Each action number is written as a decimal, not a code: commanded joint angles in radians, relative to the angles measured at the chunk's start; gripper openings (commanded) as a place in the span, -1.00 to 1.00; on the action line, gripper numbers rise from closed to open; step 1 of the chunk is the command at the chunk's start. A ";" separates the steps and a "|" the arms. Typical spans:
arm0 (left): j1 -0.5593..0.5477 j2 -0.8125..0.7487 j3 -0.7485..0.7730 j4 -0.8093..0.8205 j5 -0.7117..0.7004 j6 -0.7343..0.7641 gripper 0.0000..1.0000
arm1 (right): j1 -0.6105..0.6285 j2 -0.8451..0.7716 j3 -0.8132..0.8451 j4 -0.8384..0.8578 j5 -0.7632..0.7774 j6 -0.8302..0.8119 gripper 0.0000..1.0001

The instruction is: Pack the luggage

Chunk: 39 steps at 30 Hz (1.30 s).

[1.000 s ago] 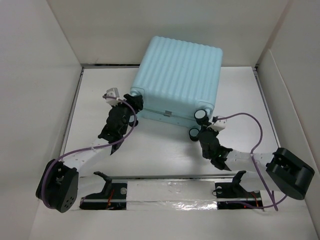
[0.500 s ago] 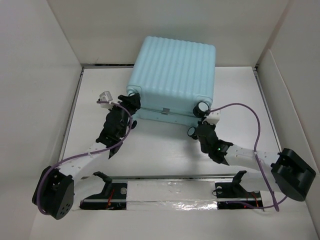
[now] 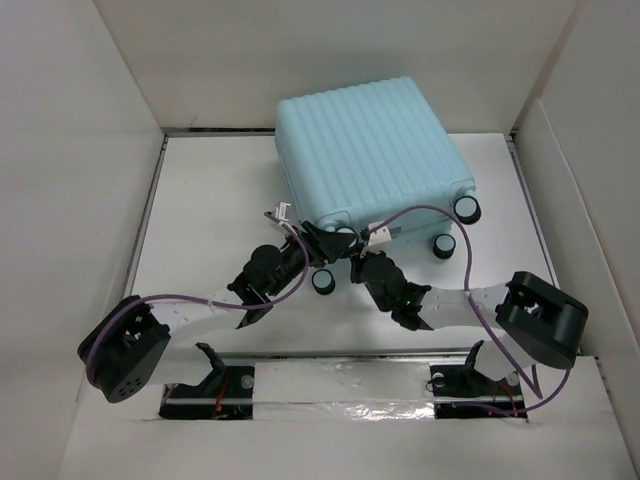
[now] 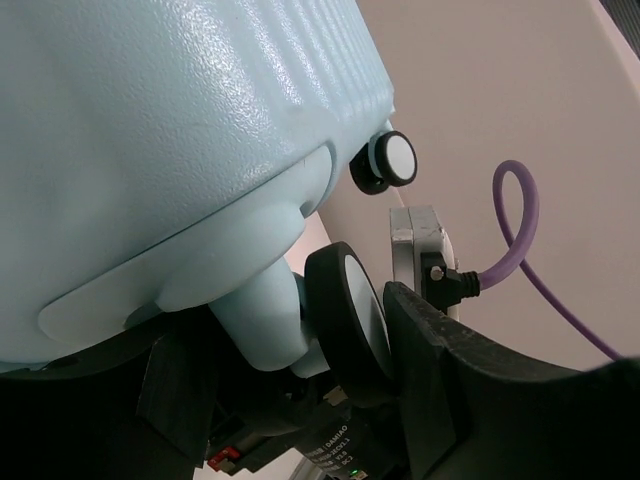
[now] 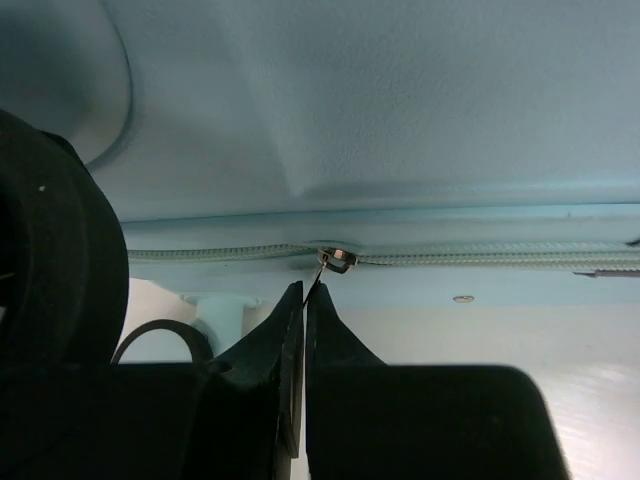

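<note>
The luggage (image 3: 370,140) is a pale aqua ribbed hard-shell suitcase lying closed at the back of the white table, its wheeled end turned toward me. My left gripper (image 3: 322,240) is at its near left corner, shut on a black caster wheel (image 4: 350,315) with a white hub; the shell (image 4: 150,130) looms above it. My right gripper (image 3: 358,252) is just beside it at the same end. In the right wrist view its fingertips (image 5: 305,290) are pressed together on the thin metal zipper pull (image 5: 322,272) hanging from the slider (image 5: 340,260) on the zipper seam.
Other casters show at the right corner (image 3: 466,208), (image 3: 445,245) and near the front (image 3: 323,283). Purple cables (image 3: 420,212) loop over both arms. White walls (image 3: 80,150) box the table on three sides. A metal rail (image 3: 340,385) runs along the near edge.
The suitcase has swung anticlockwise and its near left corner has come toward me. Both grippers have moved in to the middle; the right one has drawn the zipper pull from beside the right caster toward the left one.
</note>
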 commanded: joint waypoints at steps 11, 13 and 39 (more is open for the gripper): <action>-0.029 -0.125 0.017 0.074 0.313 0.002 -1.00 | 0.143 0.080 0.090 0.284 -0.659 0.023 -1.00; -0.018 -0.080 0.025 0.143 0.347 -0.028 -1.00 | 0.186 0.090 0.142 0.230 -0.636 -0.001 -1.00; -0.114 -0.020 0.004 0.631 0.161 -0.343 -1.00 | 0.299 0.479 0.380 0.753 -0.646 0.207 -1.00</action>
